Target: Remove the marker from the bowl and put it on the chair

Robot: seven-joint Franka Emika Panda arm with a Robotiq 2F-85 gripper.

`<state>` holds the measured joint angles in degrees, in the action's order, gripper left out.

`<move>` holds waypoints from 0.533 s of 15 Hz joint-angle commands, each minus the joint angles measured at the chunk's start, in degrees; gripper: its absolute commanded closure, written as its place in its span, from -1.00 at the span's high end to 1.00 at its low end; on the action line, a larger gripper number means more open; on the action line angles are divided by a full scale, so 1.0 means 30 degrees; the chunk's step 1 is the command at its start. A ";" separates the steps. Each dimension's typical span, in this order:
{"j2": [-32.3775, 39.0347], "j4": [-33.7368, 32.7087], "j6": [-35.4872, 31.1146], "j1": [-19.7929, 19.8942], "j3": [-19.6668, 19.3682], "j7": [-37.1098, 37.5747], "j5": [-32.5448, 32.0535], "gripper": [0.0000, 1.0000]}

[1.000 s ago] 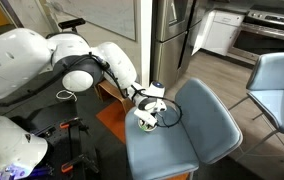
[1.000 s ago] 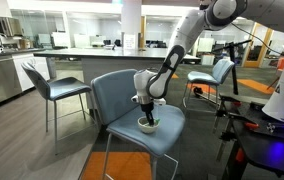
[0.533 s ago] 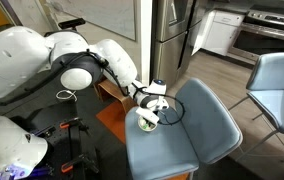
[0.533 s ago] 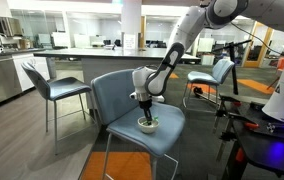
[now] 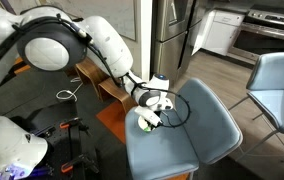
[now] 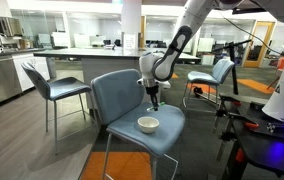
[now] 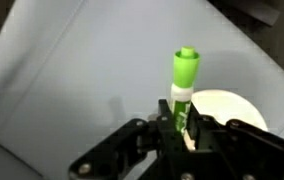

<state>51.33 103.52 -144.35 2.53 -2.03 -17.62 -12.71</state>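
Note:
In the wrist view my gripper (image 7: 182,122) is shut on the green marker (image 7: 185,72), which stands up between the fingers. The white bowl (image 7: 228,105) lies below and to the right of it on the blue-grey chair seat (image 7: 72,70). In both exterior views the gripper (image 5: 154,106) (image 6: 154,98) hangs a little above the bowl (image 5: 146,121) (image 6: 149,124), which sits on the chair (image 5: 197,130) (image 6: 117,100). The marker is small but can be made out in the exterior views.
A second similar blue-grey chair (image 5: 278,82) stands close by, and other chairs (image 6: 57,88) (image 6: 218,71) stand around. A counter (image 6: 72,55) runs behind. A wooden piece (image 5: 100,84) and black equipment (image 5: 67,135) sit next to the chair.
The gripper has risen out of the bowl with the marker in it and now hangs above the bowl. The arm has lifted and swung upward. The bowl has stayed in place.

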 commanded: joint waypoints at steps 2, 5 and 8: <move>-0.2035 0.2831 -0.2077 0.0505 -0.0549 0.1397 0.0028 -0.90; -0.1882 0.2376 -0.2062 0.1223 -0.0556 0.0908 0.0108 -0.90; -0.1632 0.1635 -0.1682 0.1773 -0.0556 0.0282 -0.0062 -0.90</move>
<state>46.34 109.57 -149.42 6.72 -4.05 -15.49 -12.57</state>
